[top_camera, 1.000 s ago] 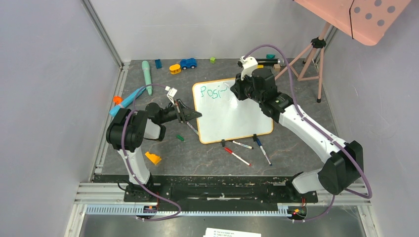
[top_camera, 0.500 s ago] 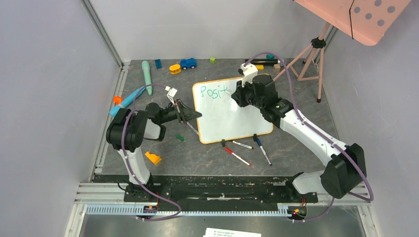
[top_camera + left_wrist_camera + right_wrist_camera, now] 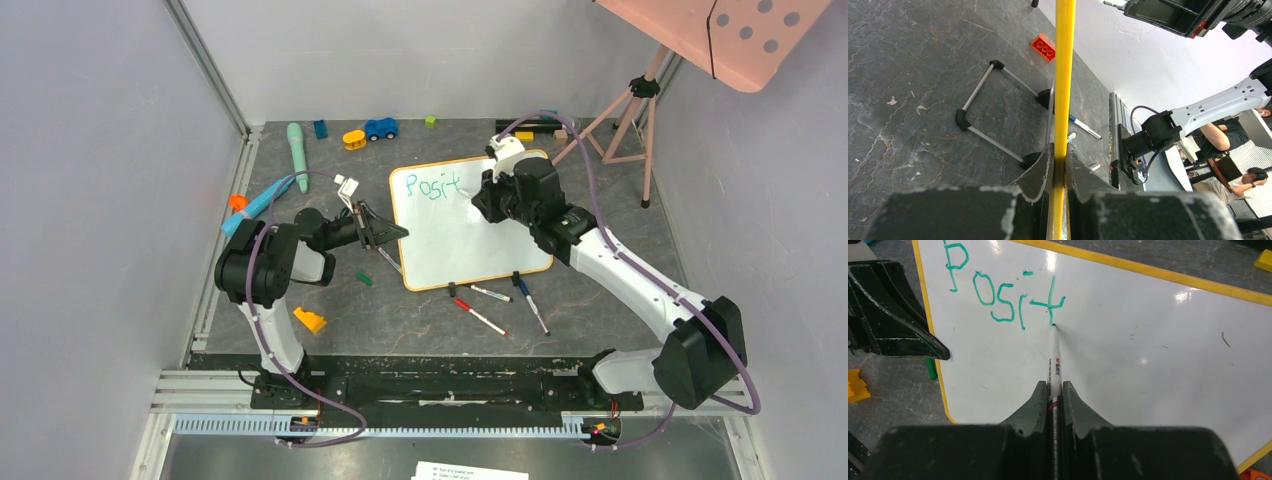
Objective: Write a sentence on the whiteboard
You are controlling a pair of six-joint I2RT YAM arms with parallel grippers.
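There went the "t"! The sentence [image 3: 1000,310] read "Posit" at the eleven o'clock corner of the whiteboard [image 3: 470,245], mid-table. The right gripper [image 3: 1052,385] clenched the marker [image 3: 1053,355], tip on the board. The left gripper [image 3: 1058,150] pinched the frame at nine o'clock. Most of the letters looked still to come.

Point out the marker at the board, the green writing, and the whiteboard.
marker [image 3: 1054,352]: right wrist view, on its white barrel.
green writing [image 3: 1051,302]: right wrist view, where the t's strokes cross.
whiteboard [image 3: 460,250]: top view, on its bare white face.
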